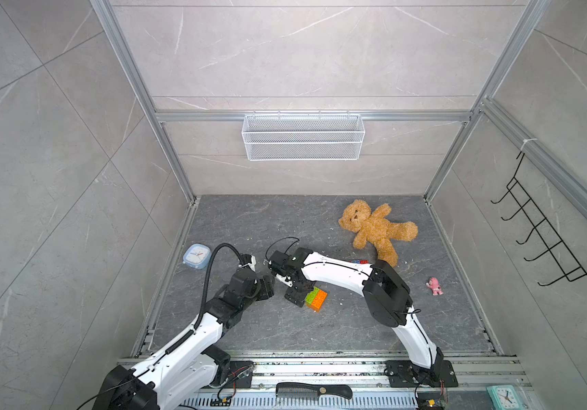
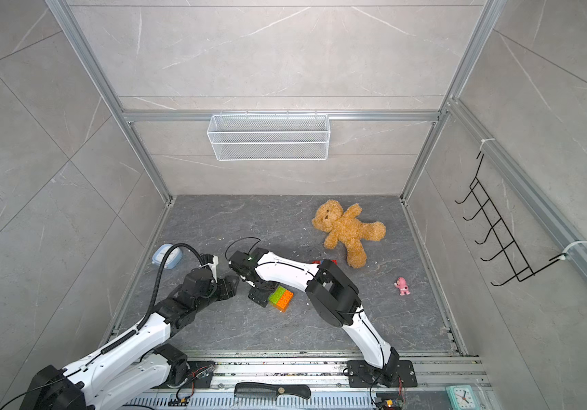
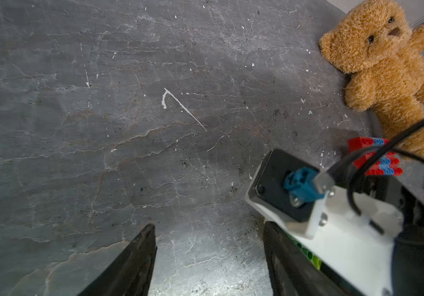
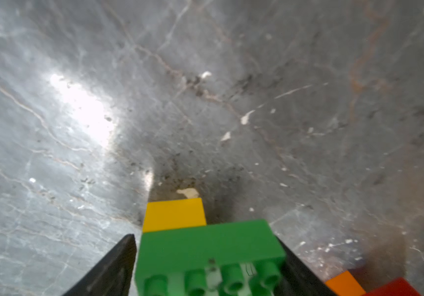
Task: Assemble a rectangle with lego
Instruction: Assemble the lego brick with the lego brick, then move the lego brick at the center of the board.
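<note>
1. Spread apart above bare floor (image 3: 103, 128), nothing between the fingers: left gripper (image 3: 209, 225).
2. Astride a green brick (image 4: 210, 246), with a yellow brick (image 4: 175, 215) touching beyond it; clamped or loose, cannot tell: right gripper (image 4: 205, 237).
3. Just beside, mid-floor: lime and orange bricks (image 1: 316, 297).
4. Farther back, behind the right arm (image 1: 334, 271): red-and-blue bricks (image 3: 375, 156), near the teddy bear (image 1: 373, 227).
</note>
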`<state>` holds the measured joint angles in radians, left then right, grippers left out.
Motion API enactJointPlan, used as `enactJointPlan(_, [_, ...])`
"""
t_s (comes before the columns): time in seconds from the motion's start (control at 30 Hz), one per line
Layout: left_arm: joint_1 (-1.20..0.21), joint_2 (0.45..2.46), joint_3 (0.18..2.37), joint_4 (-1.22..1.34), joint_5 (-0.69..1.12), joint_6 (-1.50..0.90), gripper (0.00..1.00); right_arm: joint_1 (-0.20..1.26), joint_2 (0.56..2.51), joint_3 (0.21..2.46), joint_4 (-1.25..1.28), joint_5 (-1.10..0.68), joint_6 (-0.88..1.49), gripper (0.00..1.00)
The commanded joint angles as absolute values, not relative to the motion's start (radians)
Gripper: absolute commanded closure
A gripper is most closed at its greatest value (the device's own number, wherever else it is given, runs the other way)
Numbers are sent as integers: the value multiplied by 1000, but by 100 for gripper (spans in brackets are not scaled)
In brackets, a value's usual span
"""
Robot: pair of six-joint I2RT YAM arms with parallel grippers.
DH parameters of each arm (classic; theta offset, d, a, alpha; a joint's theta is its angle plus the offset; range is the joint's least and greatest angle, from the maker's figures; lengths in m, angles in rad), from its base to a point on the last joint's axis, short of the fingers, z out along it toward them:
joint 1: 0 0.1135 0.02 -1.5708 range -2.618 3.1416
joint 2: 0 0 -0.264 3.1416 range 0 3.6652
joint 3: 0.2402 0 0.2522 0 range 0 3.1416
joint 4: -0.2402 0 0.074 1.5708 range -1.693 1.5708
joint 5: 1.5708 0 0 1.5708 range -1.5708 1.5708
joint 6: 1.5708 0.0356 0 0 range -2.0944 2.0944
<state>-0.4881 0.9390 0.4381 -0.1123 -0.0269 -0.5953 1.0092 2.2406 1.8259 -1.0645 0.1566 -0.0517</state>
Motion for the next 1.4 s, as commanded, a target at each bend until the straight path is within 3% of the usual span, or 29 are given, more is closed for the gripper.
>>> enactJointPlan(0.0, [-442,965,497,-182,114,-623,31,1017,2222,1894,-1115,175,-46,15])
enactJointPlan(0.27, [-411,1076,591,-209,214,-608,33,1020,2103,1830,-1104,180,65,10])
enactJointPlan(0.37, [-419,1115,613,-209,244,-577,34,1007,2015,1758,-1087,191,257,16])
enactJointPlan(0.5, [-445,1152,624,-199,263,-562,35,975,1805,1515,-941,-11,639,28])
enactJointPlan(0.63, [-468,1220,635,-148,328,-568,36,946,1627,1250,-699,-125,948,29])
enactJointPlan(0.77, [-491,1309,664,-109,379,-568,38,906,1582,1067,-531,-200,1089,30])
enactJointPlan(1.07, [-506,1397,665,-27,453,-597,43,890,1655,980,-372,-258,1119,32])
enactJointPlan(1.37, [-461,1362,669,-100,362,-615,45,841,1813,1148,-423,-288,933,44])
